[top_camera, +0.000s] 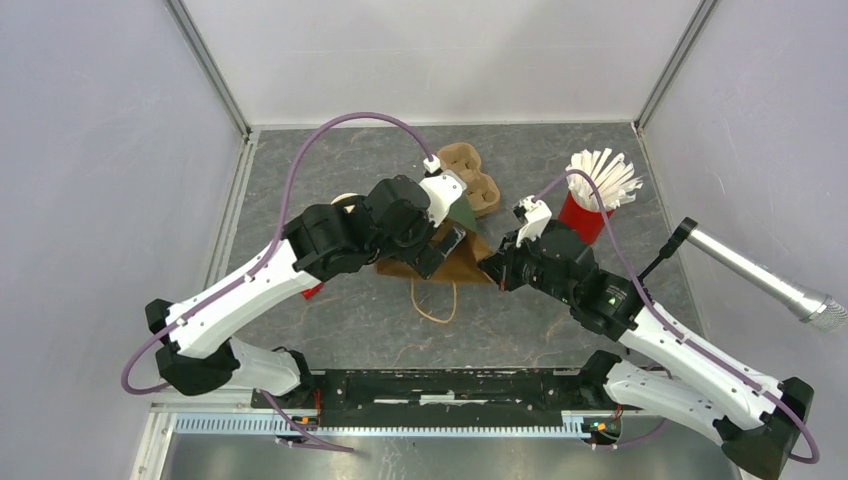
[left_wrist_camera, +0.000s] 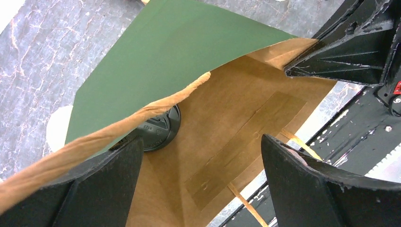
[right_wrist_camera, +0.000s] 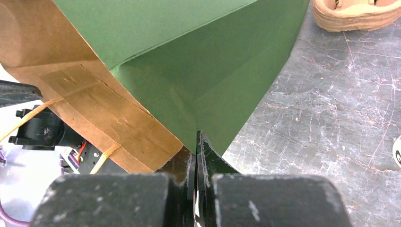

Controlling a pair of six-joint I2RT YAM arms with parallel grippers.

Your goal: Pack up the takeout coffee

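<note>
A paper bag (top_camera: 462, 262), green outside and brown inside, stands open at the middle of the table. In the left wrist view I look down into the bag (left_wrist_camera: 236, 109); the takeout coffee shows only as its round black lid (left_wrist_camera: 160, 126) deep inside, partly behind a twisted paper handle. My left gripper (left_wrist_camera: 201, 142) is open over the bag's mouth, holding nothing, with the lid beside its left finger. My right gripper (right_wrist_camera: 196, 137) is shut on a folded green edge of the bag (right_wrist_camera: 189, 71) and holds that side up.
A brown pulp cup carrier (top_camera: 470, 182) lies behind the bag. A red cup of white straws (top_camera: 592, 208) stands at the back right. A silver cylinder (top_camera: 760, 278) juts in from the right wall. The bag's loose handle (top_camera: 436, 302) lies toward the arm bases.
</note>
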